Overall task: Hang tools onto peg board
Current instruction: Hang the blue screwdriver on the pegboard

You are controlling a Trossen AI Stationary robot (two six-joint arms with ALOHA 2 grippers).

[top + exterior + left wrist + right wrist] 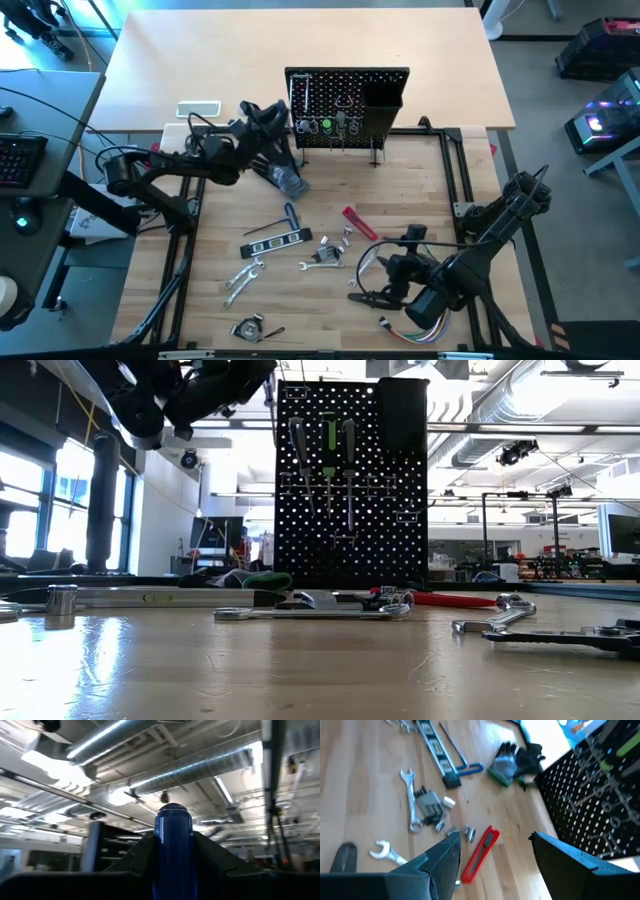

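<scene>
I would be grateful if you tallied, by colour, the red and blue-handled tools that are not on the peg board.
Red: 1, the red tool on the table.
Blue: 2, the hex key on the table and the blue-handled tool in the left jaws.
Total: 3

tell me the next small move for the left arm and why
Probably ease the left gripper toward the peg board and line its blue-handled tool up with a free hook. The fingers are shut on it, raised beside the board's left edge, not yet hung.
</scene>
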